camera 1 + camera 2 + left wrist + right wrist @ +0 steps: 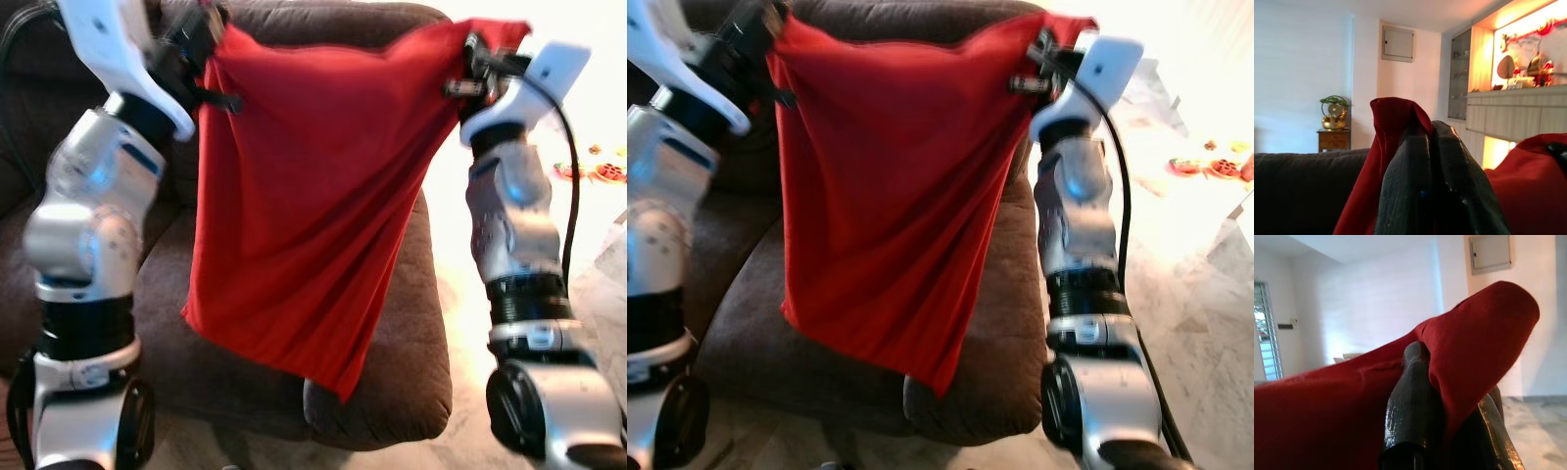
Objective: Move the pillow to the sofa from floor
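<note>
Pillow [304, 206], red & limp like an empty cover, hangs in the air in front of the sofa [411, 382], stretched betw. both raised arms, lower corner drooping toward the seat cushion w/o clearly touching it. Left gripper [201, 44] up at the top left corner, fingers [1420, 196] pressed together w/ red cloth pinched betw. them, a fold of it poking up past the tips. Right gripper [475, 59] at the top right corner, fingers [1413, 401] closed on the fabric too, cloth draped over and wrapping the tips. Nearest the camera: silver forearms and black elbow joints either side of the hanging cloth, black cable [571, 186] looping down the right arm. Behind the pillow, brown sofa seat and backrest, mostly blocked by the red sheet. Off right, pale tiled floor [1205, 284] w/ a few small red-orange bits [1205, 166], too blurred to ID. Farther back in the left wrist view: sofa back edge, small wooden side table [1333, 139] w/ a gold ornament [1334, 113], white wall w/ a panel box [1398, 44], lit display shelf [1525, 68] w/ figurines. Right wrist view: white wall, louvred window [1265, 333].
</note>
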